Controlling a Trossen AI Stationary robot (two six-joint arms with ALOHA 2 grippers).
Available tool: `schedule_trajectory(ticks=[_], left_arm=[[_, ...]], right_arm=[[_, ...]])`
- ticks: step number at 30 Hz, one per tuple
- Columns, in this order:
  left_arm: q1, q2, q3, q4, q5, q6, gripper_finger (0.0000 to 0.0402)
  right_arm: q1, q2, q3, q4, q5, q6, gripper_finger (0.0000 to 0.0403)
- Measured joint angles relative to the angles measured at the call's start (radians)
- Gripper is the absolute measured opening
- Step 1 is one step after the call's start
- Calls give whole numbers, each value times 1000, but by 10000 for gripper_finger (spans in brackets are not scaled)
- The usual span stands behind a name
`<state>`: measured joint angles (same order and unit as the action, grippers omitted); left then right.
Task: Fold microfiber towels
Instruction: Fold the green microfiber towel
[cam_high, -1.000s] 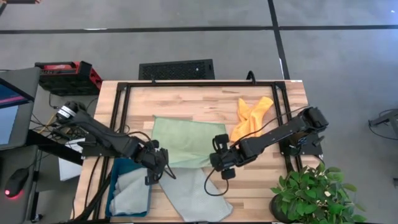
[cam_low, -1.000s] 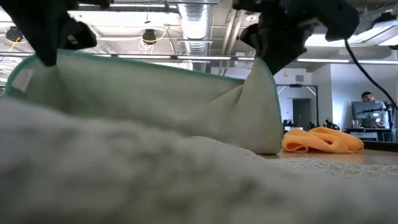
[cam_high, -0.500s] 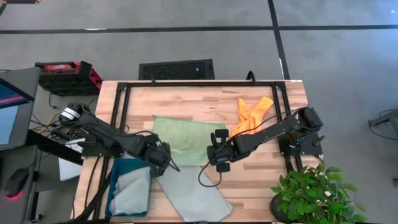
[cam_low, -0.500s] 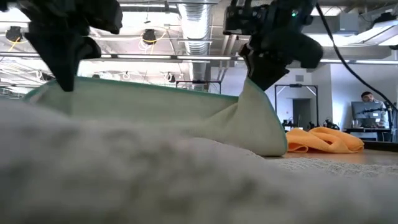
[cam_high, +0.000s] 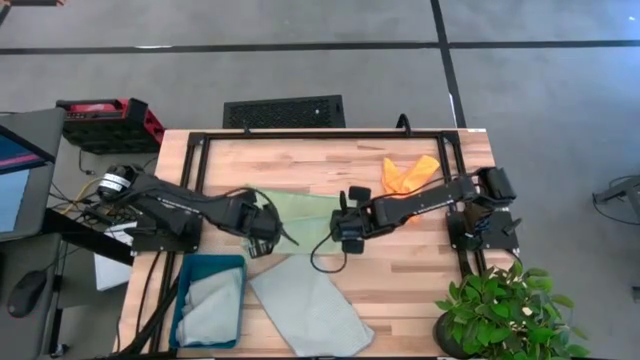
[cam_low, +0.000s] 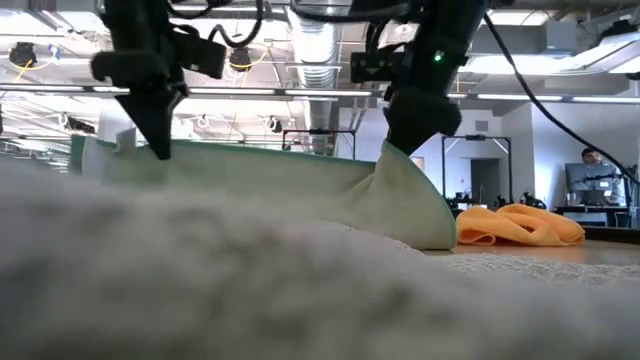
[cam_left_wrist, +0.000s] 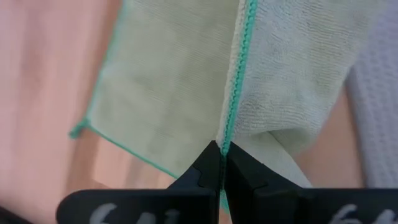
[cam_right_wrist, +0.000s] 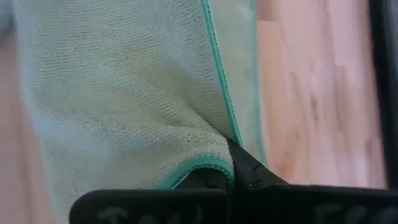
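Now mid-fold on the light green towel (cam_high: 300, 215): my left gripper (cam_high: 268, 232) and right gripper (cam_high: 348, 232) each have their jaws pinched shut on a corner of its teal-stitched near edge, both corners lifted off the wooden table (cam_high: 300, 160), with the far part of the cloth lying flat beneath. Both wrist views confirm the hem is clamped right at the fingertips. Compared with a second ago, both arms have travelled away from the table's near edge, carrying the lifted edge over the flat half; the visible green area has shrunk to a narrow band. Judgement: first half-fold, roughly past midway. Next move calls for continuing until the carried edge lines up with the far edge, lowering evenly, then releasing both corners together so the layers do not skew. Other cloths wait: orange towel (cam_high: 408, 175) near the far right, one pale grey-blue towel (cam_high: 310, 315) at the near edge, another grey-blue towel (cam_high: 212, 310) in the teal bin (cam_high: 186, 268).
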<state>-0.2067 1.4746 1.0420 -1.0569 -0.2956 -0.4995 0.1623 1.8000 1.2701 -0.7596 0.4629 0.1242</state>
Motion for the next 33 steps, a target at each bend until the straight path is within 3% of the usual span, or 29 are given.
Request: schedule_trajectory(ticks=[24, 33], left_arm=[[294, 0, 0, 60, 36, 357, 0], [324, 0, -2, 118, -5, 421, 7]], right_arm=[[-93, 20, 0, -16, 59, -27, 6], [-112, 21, -2, -22, 59, -27, 47]])
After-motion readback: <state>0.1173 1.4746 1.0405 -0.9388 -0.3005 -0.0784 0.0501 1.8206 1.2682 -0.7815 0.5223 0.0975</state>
